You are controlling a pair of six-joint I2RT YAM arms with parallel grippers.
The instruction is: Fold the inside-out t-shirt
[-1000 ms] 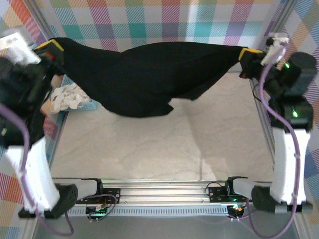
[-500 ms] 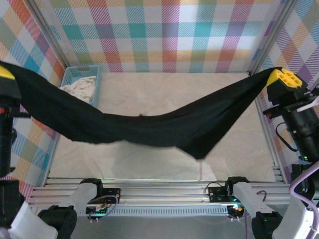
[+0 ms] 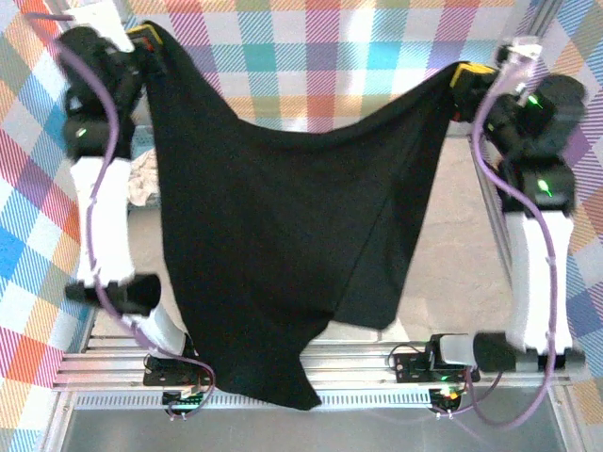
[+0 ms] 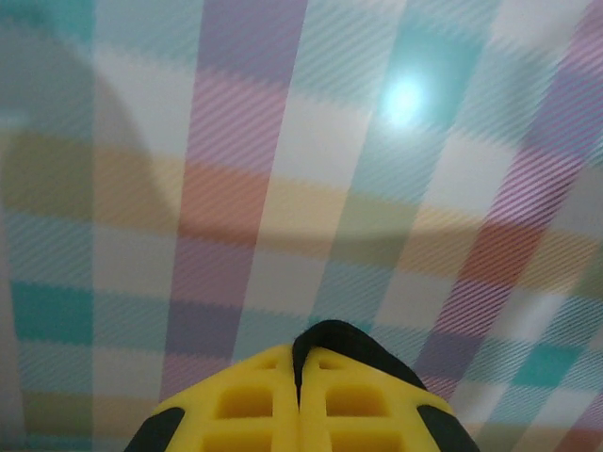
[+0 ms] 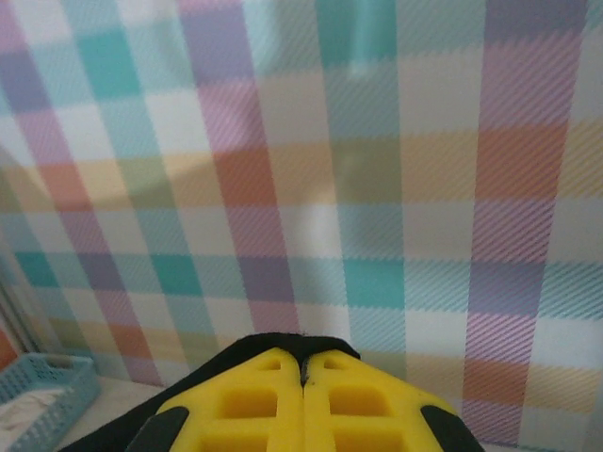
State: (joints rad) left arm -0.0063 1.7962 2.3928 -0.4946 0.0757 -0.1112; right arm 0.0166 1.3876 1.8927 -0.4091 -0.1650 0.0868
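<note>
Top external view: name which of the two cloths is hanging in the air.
The large black cloth t-shirt, strung between the shut left gripper and right gripper; the crumpled white-cream cloth lies low beside the left arm.

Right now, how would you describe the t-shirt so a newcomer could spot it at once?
Look in front of the checked wall, between the two raised arms. The t-shirt is the wide black cloth hanging there, its top corners pinched by the left gripper and right gripper. Unlike the small white cloth beside the left arm, it is dark and far bigger.
</note>
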